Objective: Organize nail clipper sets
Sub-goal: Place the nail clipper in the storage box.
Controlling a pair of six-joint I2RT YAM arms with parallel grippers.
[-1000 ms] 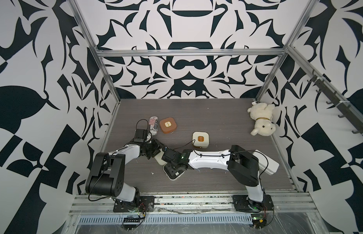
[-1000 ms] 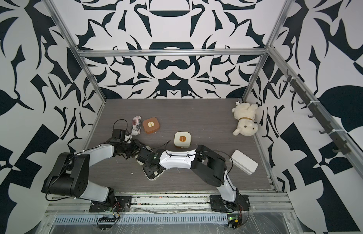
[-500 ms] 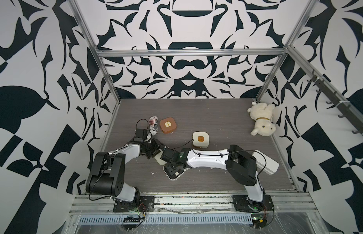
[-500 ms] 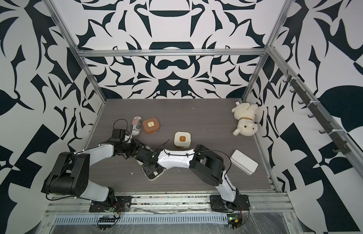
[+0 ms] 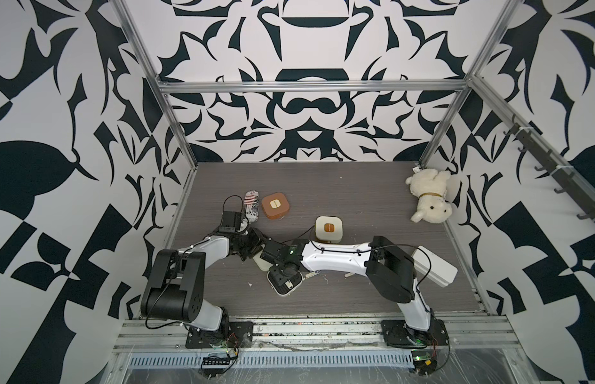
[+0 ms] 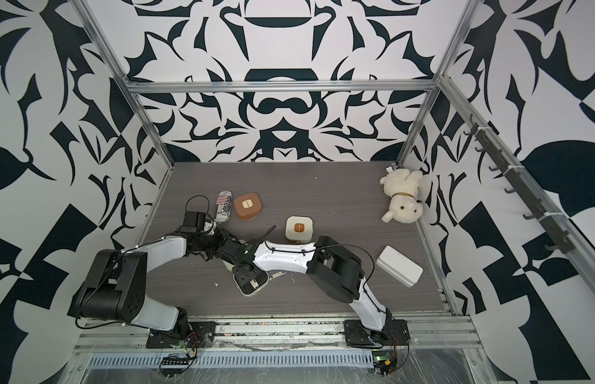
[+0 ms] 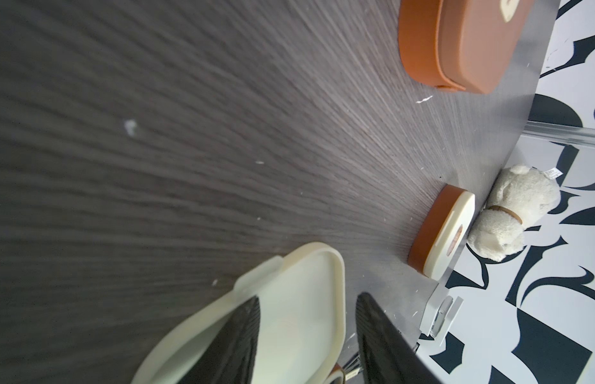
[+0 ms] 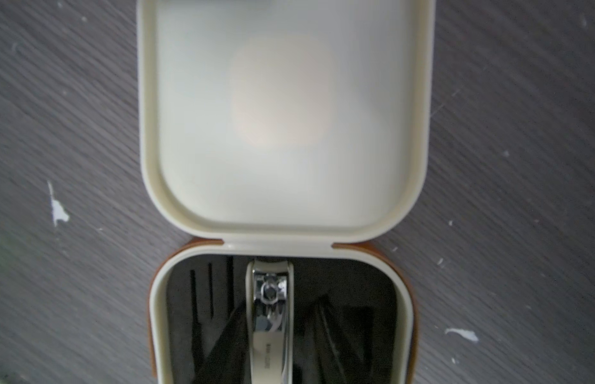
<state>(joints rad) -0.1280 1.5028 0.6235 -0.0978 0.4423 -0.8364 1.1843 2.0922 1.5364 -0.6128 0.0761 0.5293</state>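
An open nail clipper case lies near the table's front, its black-lined base (image 5: 286, 283) (image 6: 251, 282) toward me and its cream lid (image 5: 260, 264) (image 8: 283, 116) hinged back. My left gripper (image 5: 255, 247) (image 7: 307, 299) is half open at that lid, one finger inside and one outside its rim. My right gripper (image 5: 283, 271) (image 8: 278, 306) hangs straight over the base, open. A cream and chrome clipper (image 8: 273, 332) lies in the insert between its parted fingers. Further back, a brown case (image 5: 275, 205) (image 6: 247, 206) and a cream case (image 5: 328, 228) (image 6: 298, 228) stand closed.
A crushed red-and-white can (image 5: 252, 206) lies beside the brown case, close to my left wrist. A white plush dog (image 5: 429, 199) sits in the far right corner. A white box (image 5: 434, 266) lies at the right. Small loose tools (image 5: 312, 274) (image 6: 278, 274) lie right of the open case.
My right arm has edged slightly to the left over the open case. The left arm and the cases have stayed where they were.
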